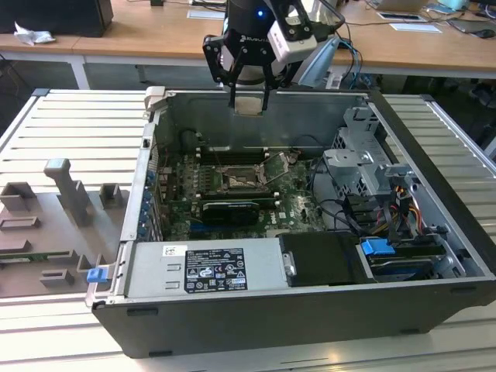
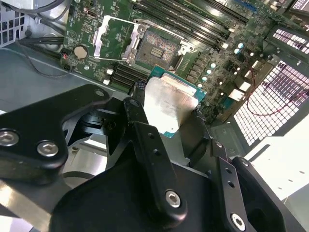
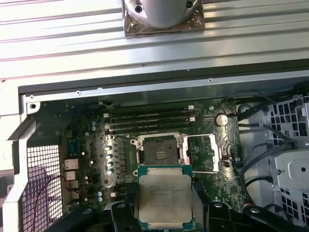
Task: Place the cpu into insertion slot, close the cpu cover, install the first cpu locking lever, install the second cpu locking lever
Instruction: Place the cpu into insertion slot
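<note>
Presently, step: placing of the cpu [image 3: 164, 200] is judged under way.
Claw [image 1: 249, 101]: clenched on the cpu, held high, apart from the insertion slot [image 3: 160, 152].
Need: squared alignment judged required.

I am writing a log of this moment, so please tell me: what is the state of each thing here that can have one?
cpu: gripped by its edges, raised above the board, not yet in the slot.
gripper: shut on the cpu.
insertion slot: empty and uncovered.
cpu cover: swung open, lying beside the slot.
computer case: open, its inside exposed.
</note>
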`<state>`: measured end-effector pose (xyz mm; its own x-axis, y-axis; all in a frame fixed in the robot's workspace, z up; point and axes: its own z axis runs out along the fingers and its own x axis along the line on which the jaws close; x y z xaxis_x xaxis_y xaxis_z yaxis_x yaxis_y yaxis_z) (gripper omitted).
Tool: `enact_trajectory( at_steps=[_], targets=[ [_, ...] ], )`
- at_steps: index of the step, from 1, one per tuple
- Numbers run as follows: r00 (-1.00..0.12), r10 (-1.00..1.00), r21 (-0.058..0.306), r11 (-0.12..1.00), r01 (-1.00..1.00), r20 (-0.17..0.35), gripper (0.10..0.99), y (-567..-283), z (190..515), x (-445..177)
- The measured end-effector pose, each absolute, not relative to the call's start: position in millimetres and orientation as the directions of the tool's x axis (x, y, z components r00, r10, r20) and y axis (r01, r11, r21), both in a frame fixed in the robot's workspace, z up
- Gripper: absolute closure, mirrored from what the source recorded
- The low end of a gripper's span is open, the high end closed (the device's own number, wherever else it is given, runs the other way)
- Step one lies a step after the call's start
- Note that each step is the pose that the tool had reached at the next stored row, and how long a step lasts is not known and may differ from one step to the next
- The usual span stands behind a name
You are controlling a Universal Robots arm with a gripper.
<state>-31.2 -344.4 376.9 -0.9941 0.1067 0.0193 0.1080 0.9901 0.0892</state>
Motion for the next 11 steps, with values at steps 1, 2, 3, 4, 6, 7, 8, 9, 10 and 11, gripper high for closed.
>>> enact_trajectory(
  at_steps=[1,2,3,4,6,7,8,9,10,11],
  targets=[
    [-0.994,0.111,0.089,0.990,0.113,0.019,0.557,-344.4,376.8,-31.3],
    [-0.993,0.114,0.089,0.989,0.115,0.019,0.557,-344.4,376.8,-31.3],
    [-0.993,0.117,0.089,0.989,0.118,0.019,0.557,-344.4,376.8,-31.3],
    [-0.993,0.119,0.089,0.989,0.121,0.019,0.557,-344.4,376.8,-31.3],
    [-0.992,0.124,0.089,0.988,0.125,0.019,0.557,-344.4,376.8,-31.5],
    [-0.992,0.129,0.089,0.988,0.130,0.019,0.557,-344.4,376.8,-31.6],
    [-0.991,0.131,0.089,0.987,0.132,0.019,0.557,-344.4,376.8,-31.6],
    [-0.991,0.134,0.089,0.987,0.136,0.019,0.557,-344.4,376.9,-31.6],
    [-0.990,0.137,0.089,0.986,0.138,0.019,0.557,-344.4,376.8,-31.7],
    [-0.990,0.142,0.089,0.986,0.143,0.019,0.557,-344.4,376.8,-31.7]
  ],
)
